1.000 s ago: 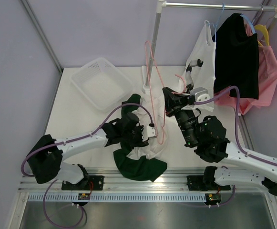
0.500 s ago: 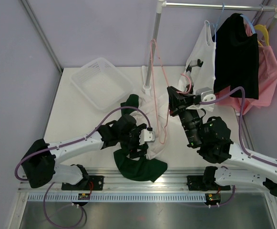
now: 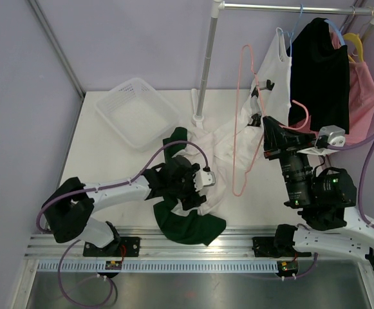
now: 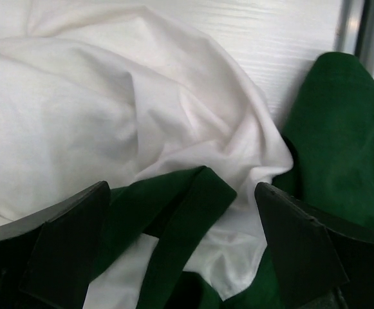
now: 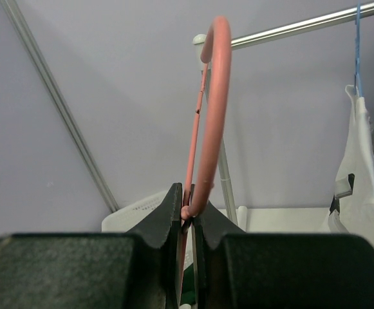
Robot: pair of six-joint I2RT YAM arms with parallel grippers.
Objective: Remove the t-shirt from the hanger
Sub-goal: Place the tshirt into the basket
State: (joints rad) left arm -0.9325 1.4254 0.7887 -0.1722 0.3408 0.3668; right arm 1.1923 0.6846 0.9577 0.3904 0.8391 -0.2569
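The white t-shirt (image 3: 207, 147) lies crumpled on the table, its sleeves and collar dark green. My left gripper (image 3: 198, 185) hovers low over this pile, open, with nothing between its fingers. In the left wrist view the left gripper (image 4: 183, 215) frames a green fold (image 4: 187, 206) and white cloth (image 4: 77, 116). My right gripper (image 3: 266, 123) is shut on the pink wire hanger (image 3: 239, 174), holding it upright to the right of the shirt. The right wrist view shows the right gripper (image 5: 187, 207) pinching the hanger (image 5: 216, 96) just below its hook. The hanger looks bare.
A white plastic basket (image 3: 135, 111) sits at the back left of the table. The rack's upright pole (image 3: 207, 64) stands behind the pile. A white top (image 3: 273, 77), a black garment (image 3: 318, 71) and a pink one (image 3: 365, 109) hang on the rail at the right.
My left gripper has opened and let go of the cloth. The right arm has swung the hanger up and to the right, off the white t-shirt.
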